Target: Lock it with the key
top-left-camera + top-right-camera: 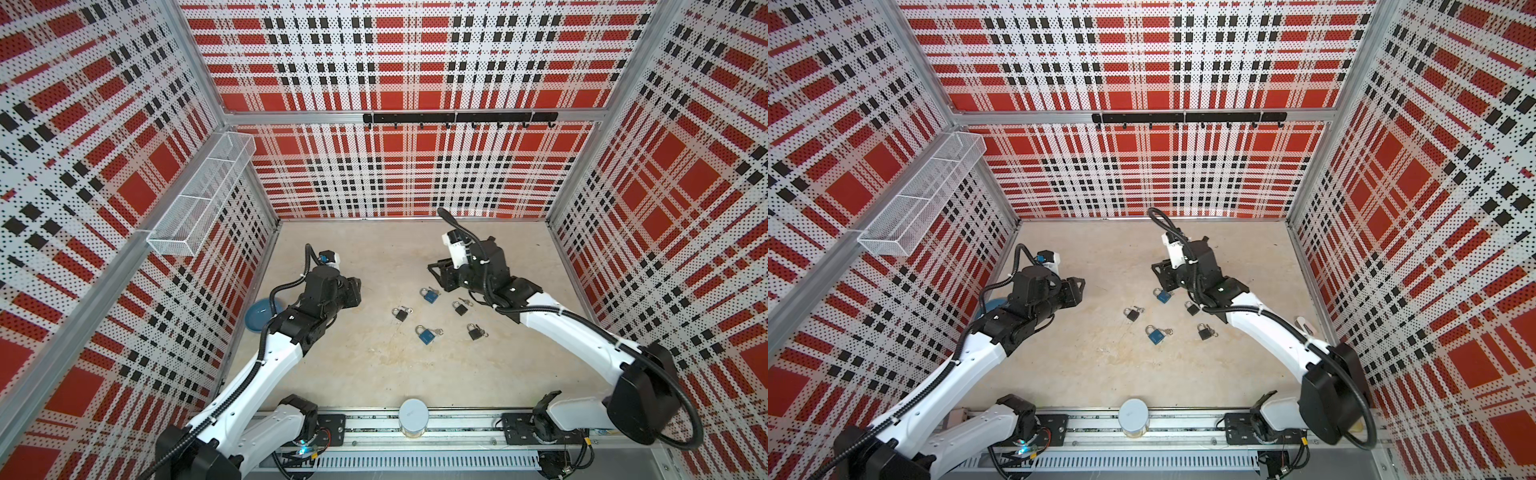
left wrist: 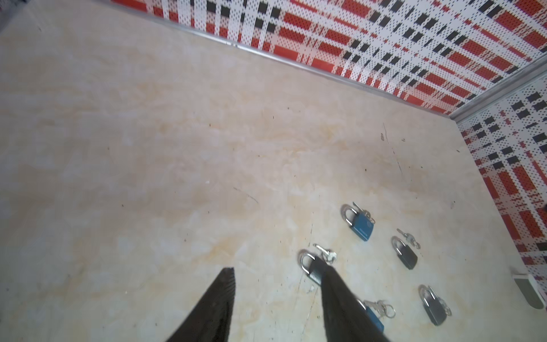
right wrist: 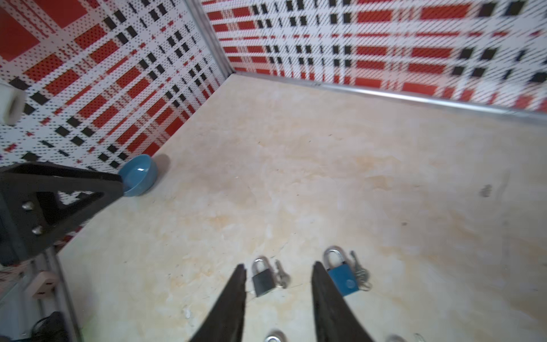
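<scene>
Steel-shackled blue padlock [image 1: 430, 296] — boxy, smooth — on mottled beige table [image 1: 374, 374].

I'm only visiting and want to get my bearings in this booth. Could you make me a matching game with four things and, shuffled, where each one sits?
Things:
1. bowl
2. wire basket
3. padlocks
4. white canister

Places:
A. middle of the table
B. on the table, beside the left wall
C. on the front rail
D. hung on the left wall

Pairs: 1-B, 2-D, 3-A, 4-C
</scene>
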You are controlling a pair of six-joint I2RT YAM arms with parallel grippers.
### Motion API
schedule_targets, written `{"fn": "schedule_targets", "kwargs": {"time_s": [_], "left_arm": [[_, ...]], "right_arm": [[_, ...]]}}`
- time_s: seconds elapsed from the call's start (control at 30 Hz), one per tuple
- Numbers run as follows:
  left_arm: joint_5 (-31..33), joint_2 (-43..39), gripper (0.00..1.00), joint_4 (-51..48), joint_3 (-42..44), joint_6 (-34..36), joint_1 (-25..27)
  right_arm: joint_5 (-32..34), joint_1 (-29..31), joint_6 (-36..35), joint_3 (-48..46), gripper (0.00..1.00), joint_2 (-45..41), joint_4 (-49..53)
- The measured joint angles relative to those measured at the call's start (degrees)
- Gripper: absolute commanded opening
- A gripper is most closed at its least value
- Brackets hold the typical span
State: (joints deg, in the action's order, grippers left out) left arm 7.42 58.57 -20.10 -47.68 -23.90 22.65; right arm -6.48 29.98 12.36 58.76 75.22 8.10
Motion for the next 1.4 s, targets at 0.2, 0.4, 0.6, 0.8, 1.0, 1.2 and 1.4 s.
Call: {"fn": "schedule_targets", "kwargs": {"time_s": [0.2,0.4,0.6,0.8,1.0,1.2,1.4], "left_arm": [[3.67,1.40,0.91,6.12,-0.26,4.59,-0.22],[6.27,1.55,0.99,12.37,0.83,7.63,-2.40],[15.32,2.19,0.99,21.64,8.33,12.09,-3.61],[20.52,5.22,0.99,37.68,22.16,19.45,-4.81],[20.72,11.02,1.00,48.19,25.00,24.17,-9.35],[17.81,19.47,0.99,61.16,27.08,26.01,-11.93],[11.76,30.23,1.00,75.08,29.77,27.43,-14.53]], "right_arm": [[3.63,-10.27,-1.66,-8.46,1.00,-5.73,0.28],[7.21,-18.08,-2.93,-16.76,1.00,-7.67,-0.85],[16.79,-24.00,-4.42,-26.53,1.00,-11.34,-8.72],[22.58,-24.52,-7.65,-36.87,1.00,-8.24,-26.12],[24.85,-24.55,-10.51,-41.83,1.00,-0.76,-43.69],[24.28,-25.31,-11.89,-42.21,1.00,5.97,-56.19],[21.18,-28.04,-11.76,-42.23,1.00,14.38,-65.85]]}}
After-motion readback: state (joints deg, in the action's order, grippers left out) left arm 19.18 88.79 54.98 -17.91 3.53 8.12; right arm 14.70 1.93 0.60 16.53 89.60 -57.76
